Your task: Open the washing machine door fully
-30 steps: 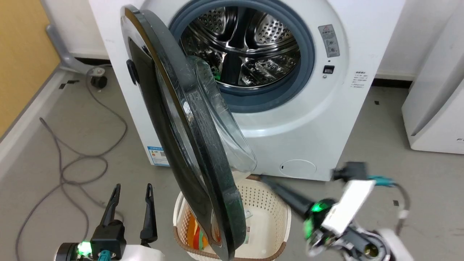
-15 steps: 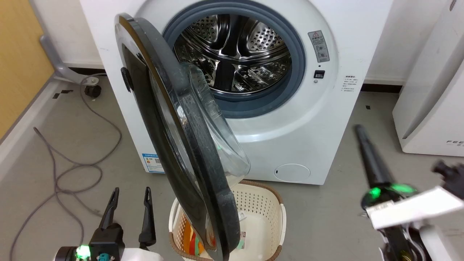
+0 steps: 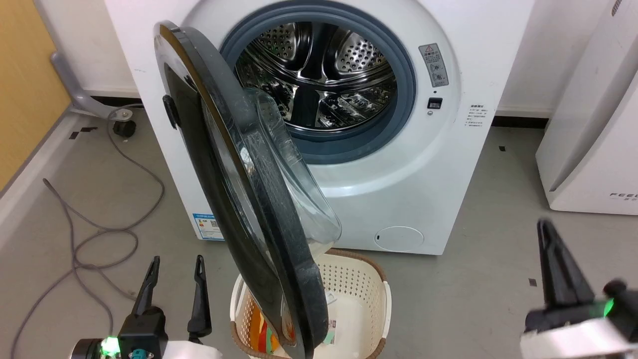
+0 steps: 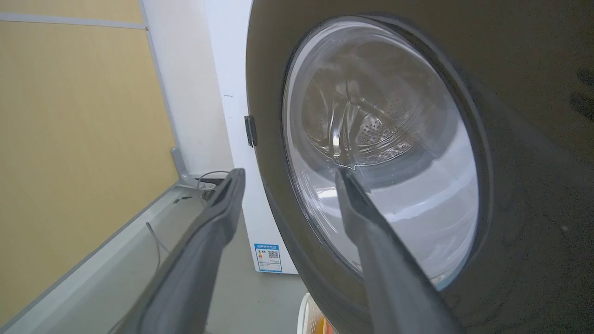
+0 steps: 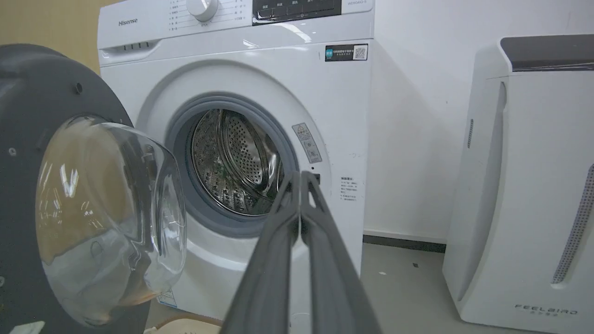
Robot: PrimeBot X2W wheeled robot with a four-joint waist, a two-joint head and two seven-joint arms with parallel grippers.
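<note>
The washing machine door is a round glossy black disc, swung out from its left-side hinge and standing roughly edge-on to me. Its clear glass bowl bulges toward the steel drum opening. My left gripper is open at the lower left, apart from the door's outer face. In the left wrist view the left gripper points at the door and its window. My right gripper is shut and empty at the lower right, far from the door. The right wrist view shows the right gripper before the drum, with the door at the left.
A cream laundry basket holding something colourful sits on the floor under the door's lower edge. A grey cable loops over the floor at the left, by a yellow wall. A white appliance stands right of the washer.
My right gripper has swung away from the door's lower edge near the basket, out to the right and down to the lower right. The view shifted slightly. The left gripper stayed put.
</note>
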